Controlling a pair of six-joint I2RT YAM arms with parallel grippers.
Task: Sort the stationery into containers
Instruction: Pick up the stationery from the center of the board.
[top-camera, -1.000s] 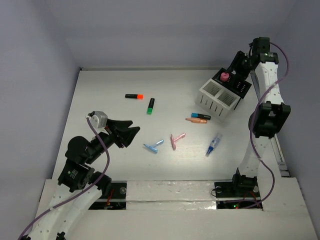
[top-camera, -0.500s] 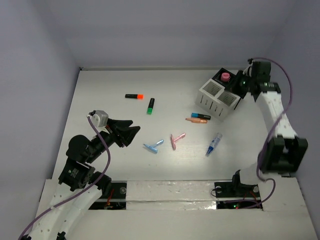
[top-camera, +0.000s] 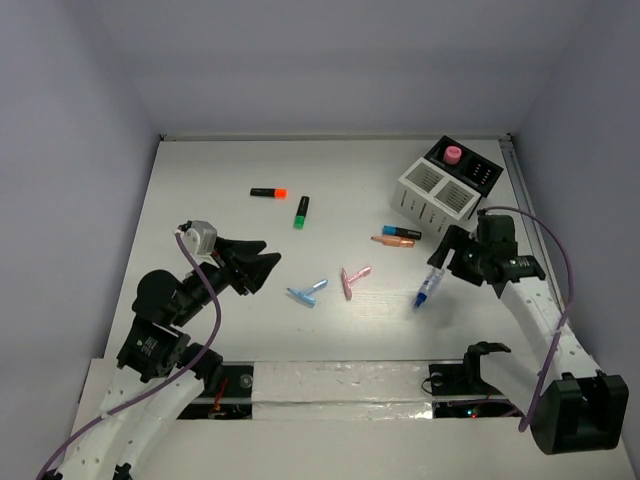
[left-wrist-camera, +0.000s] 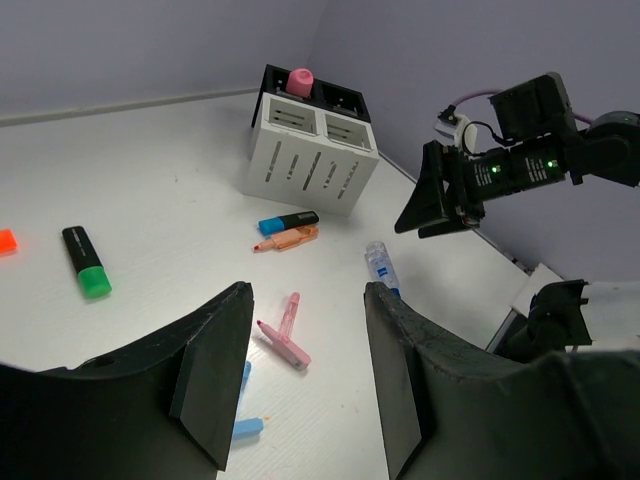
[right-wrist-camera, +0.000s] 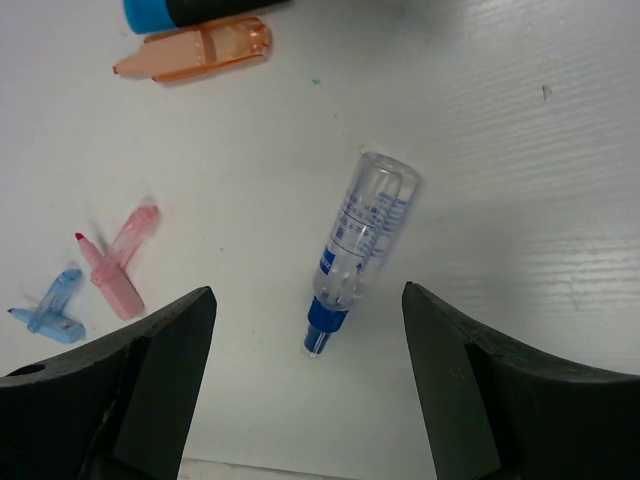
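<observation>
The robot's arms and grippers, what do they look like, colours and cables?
The left arm and right arm have white shells with black joints; a purple cable loops along each. The left gripper and right gripper have broad black wedge-shaped fingers. Green lights glow on the right wrist.

boxes: white slatted box (top-camera: 436, 197) joined to black box (top-camera: 472, 170), pink cap (top-camera: 453, 154) poking up from the black one
lying flat, loose: orange highlighter (top-camera: 269, 192), green highlighter (top-camera: 301, 212), pink T-piece (top-camera: 351, 279), blue T-piece (top-camera: 306, 292), clear pen (top-camera: 428, 288)
</observation>
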